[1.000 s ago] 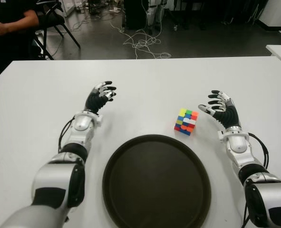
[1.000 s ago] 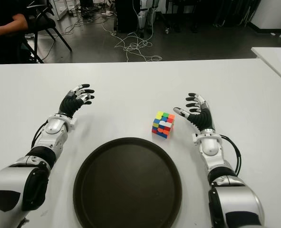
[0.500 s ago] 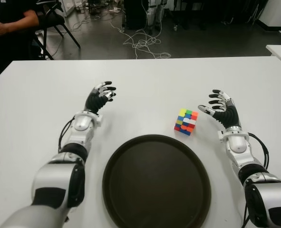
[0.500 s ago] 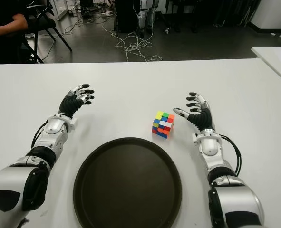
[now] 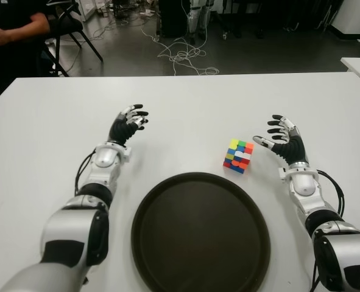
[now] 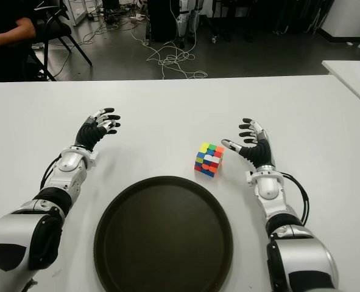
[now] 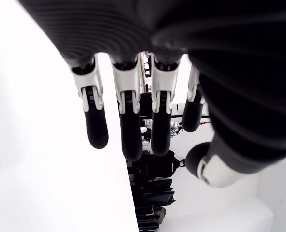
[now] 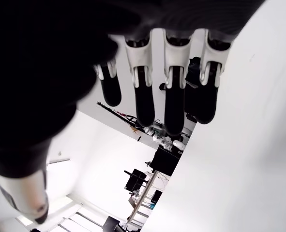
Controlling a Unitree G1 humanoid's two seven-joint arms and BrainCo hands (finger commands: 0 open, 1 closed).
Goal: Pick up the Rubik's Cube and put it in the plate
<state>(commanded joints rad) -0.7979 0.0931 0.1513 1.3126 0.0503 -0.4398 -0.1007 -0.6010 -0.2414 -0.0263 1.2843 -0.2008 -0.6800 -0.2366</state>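
A multicoloured Rubik's Cube (image 5: pixel 238 156) sits on the white table (image 5: pixel 186 103), just beyond the far right rim of a large dark round plate (image 5: pixel 201 234). My right hand (image 5: pixel 279 138) is a few centimetres to the cube's right, fingers spread and holding nothing, thumb pointing at the cube without touching it. My left hand (image 5: pixel 128 123) shows over the table to the left, well away from the cube, fingers relaxed and holding nothing. Neither wrist view shows the cube: each shows only its own straight fingers (image 8: pixel 144 96), (image 7: pixel 128 121).
A seated person (image 5: pixel 9 33) in dark clothes is at the far left beyond the table. Cables (image 5: pixel 183 55) lie on the floor behind the table. Another white table's corner (image 5: pixel 359 66) shows at the right.
My right hand has hardly moved. The cube, plate and left hand have not moved.
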